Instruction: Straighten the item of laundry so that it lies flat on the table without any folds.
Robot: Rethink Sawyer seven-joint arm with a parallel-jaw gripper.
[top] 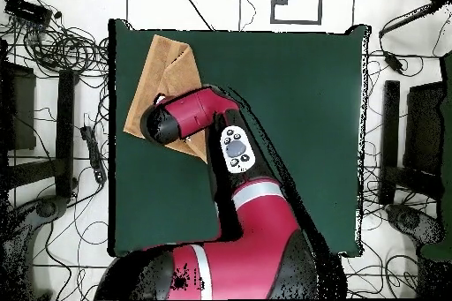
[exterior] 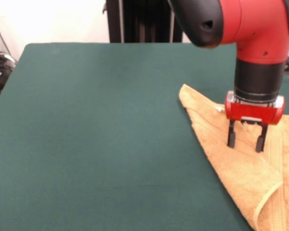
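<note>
The golden-orange towel (exterior: 231, 159) lies on the dark green table (exterior: 96, 125) at the right, cut off by the picture's edge. One corner points toward the table's far side. A folded-over edge shows at the lower right (exterior: 272, 199). My gripper (exterior: 246, 141) points straight down over the towel's far part, fingers open and apart, with nothing between them. I cannot tell if the tips touch the cloth. In the overhead view the towel (top: 163, 68) lies near the table's (top: 291, 94) top left corner with a flap folded across it. The arm hides its lower part and the gripper.
The red arm (top: 238, 183) reaches from the bottom across the table's left half. The towel sits close to the table's left edge in the overhead view. Cables (top: 53, 46) and dark stands (top: 415, 139) surround the table on the floor.
</note>
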